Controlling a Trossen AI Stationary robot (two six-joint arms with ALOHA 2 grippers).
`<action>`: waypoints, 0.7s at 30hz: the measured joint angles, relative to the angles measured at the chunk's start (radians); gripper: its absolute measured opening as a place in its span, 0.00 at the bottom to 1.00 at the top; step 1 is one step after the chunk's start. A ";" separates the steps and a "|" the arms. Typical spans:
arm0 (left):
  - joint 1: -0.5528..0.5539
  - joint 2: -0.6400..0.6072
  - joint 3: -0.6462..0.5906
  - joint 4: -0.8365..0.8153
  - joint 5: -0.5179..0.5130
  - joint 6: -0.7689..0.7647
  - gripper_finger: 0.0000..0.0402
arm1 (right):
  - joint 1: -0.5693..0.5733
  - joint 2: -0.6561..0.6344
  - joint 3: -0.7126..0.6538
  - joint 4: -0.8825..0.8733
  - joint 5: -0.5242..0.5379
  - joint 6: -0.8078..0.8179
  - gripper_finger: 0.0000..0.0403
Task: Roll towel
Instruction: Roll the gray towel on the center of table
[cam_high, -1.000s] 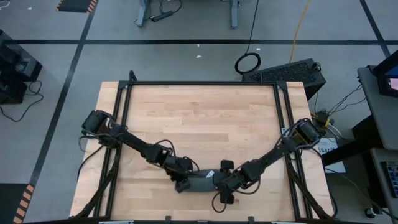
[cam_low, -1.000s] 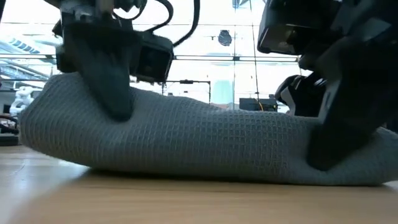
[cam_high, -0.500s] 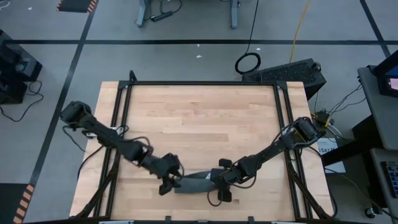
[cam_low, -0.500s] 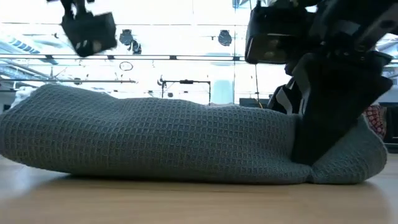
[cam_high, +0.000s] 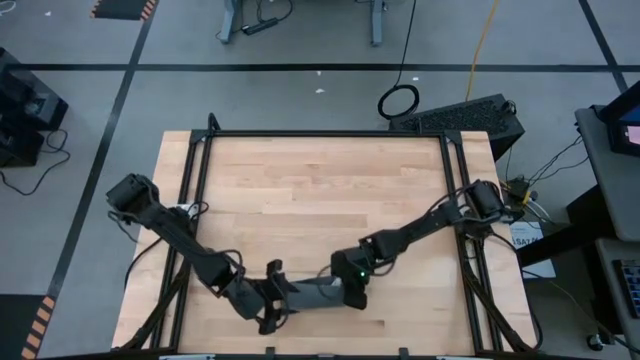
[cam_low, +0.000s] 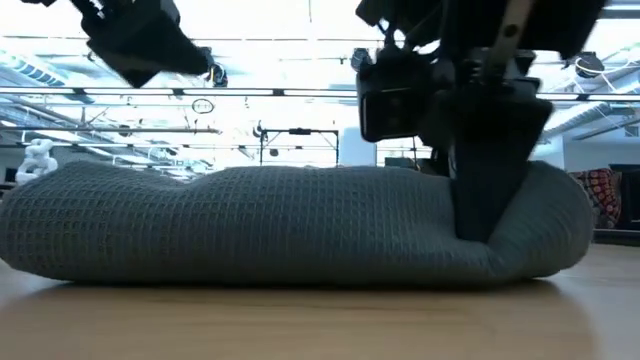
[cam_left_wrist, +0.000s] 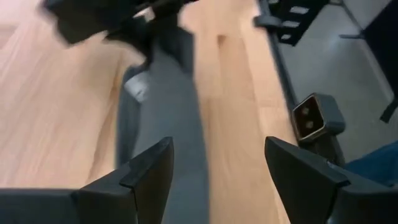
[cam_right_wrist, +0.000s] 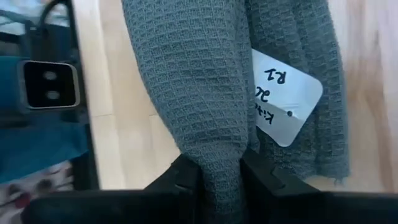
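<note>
Grey waffle-weave cloth, the towel (cam_high: 318, 292), is seen rolled into a long bundle near the front edge of the table (cam_high: 320, 190). One end is pinched by the right gripper (cam_right_wrist: 219, 177), beside a white tag (cam_right_wrist: 283, 99). At the other end, the left gripper (cam_left_wrist: 214, 168) is held wide apart, gripping nothing.

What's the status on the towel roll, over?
Right gripper pinching towel near its white tag. Left gripper open above the other end. Nothing obstructing.
</note>
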 joint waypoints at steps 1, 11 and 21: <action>0.000 0.014 0.000 0.031 0.002 0.023 0.64 | -0.014 0.000 0.000 0.000 -0.030 -0.001 0.14; 0.038 0.125 0.000 0.005 -0.033 0.117 0.64 | -0.131 0.000 0.000 0.005 -0.250 -0.056 0.14; 0.098 0.196 0.001 -0.013 0.071 0.067 0.64 | -0.187 -0.001 -0.013 0.008 -0.340 -0.059 0.14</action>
